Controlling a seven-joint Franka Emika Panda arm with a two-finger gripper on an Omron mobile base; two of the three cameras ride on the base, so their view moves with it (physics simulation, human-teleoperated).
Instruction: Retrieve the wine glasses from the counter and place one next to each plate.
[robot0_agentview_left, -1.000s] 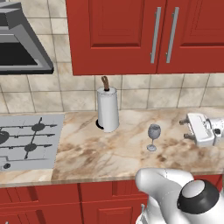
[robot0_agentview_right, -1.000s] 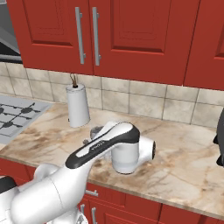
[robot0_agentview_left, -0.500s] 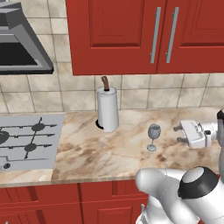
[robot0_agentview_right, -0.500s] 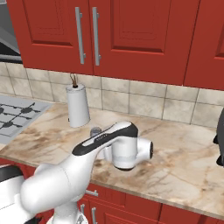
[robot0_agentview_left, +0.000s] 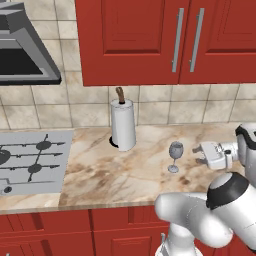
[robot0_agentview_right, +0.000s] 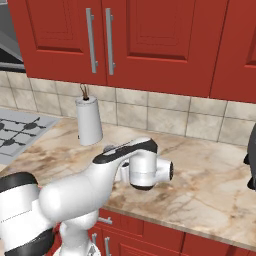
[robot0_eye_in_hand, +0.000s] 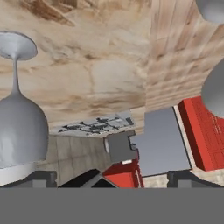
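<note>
1. At the left end of the desk (robot0_agentview_left: 125, 175), a beige-brown marbled stone top over red cabinets, a grey gas hob (robot0_agentview_left: 30, 160) is set into the surface, with a dark extractor hood (robot0_agentview_left: 25, 55) on the tiled wall above it.
2. Next along, near the desk's back edge, a white paper towel roll (robot0_agentview_left: 123, 125) stands upright on a holder with a brown tip, just right of the hob.
3. Right of the roll and closer to the desk's front edge, one wine glass (robot0_agentview_left: 175, 156) stands upright on its round foot, translucent grey-blue, with bare stone all around it.
4. Further right, over the right part of the desk, the pincer (robot0_agentview_left: 204, 154) points leftward at the glass, level with its bowl and just beside it without touching; its jaws are spread wide and nothing is between them.
5. In the hand view the glass (robot0_eye_in_hand: 19, 118) appears large at the left edge and upside down, outside the gap between the two dark fingertips (robot0_eye_in_hand: 41, 177) at the bottom.
6. Nothing stands between the pincer and the glass; the roll is well apart, toward the back.
</note>
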